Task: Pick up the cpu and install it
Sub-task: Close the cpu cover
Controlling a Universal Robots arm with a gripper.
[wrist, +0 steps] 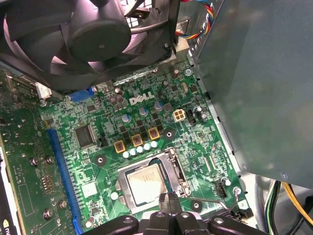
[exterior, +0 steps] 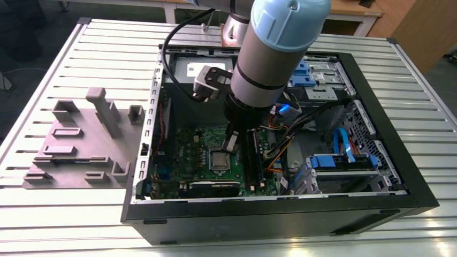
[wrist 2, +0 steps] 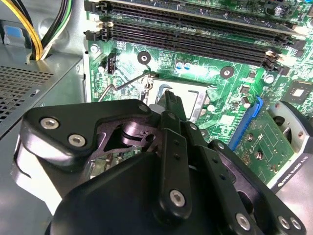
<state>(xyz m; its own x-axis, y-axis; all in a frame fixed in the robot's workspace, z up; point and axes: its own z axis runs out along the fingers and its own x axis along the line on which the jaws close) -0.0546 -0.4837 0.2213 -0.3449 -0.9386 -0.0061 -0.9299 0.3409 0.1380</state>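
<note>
The cpu (wrist: 143, 184), a small silvery square chip, lies flat inside the metal socket frame (wrist: 177, 169) on the green motherboard (wrist: 98, 161). In the exterior view the cpu (exterior: 217, 159) sits low in the open computer case, just below my gripper (exterior: 231, 143). In the first wrist view my gripper (wrist: 168, 199) hangs over the socket's edge beside the chip, its black fingers pressed together with nothing between them. The second wrist view has the gripper (wrist 2: 171, 99) over the socket, covering most of it. A thin wire lever (wrist 2: 122, 85) stands out beside the frame.
A black fan (wrist: 93, 34) and a grey metal box (wrist: 259, 73) rise close around the socket. Long black memory slots (wrist 2: 195, 29), yellow and black cables (wrist 2: 44, 29) and a blue card slot (wrist: 61, 166) lie nearby. A grey fixture (exterior: 85, 144) stands outside the case wall (exterior: 286, 214).
</note>
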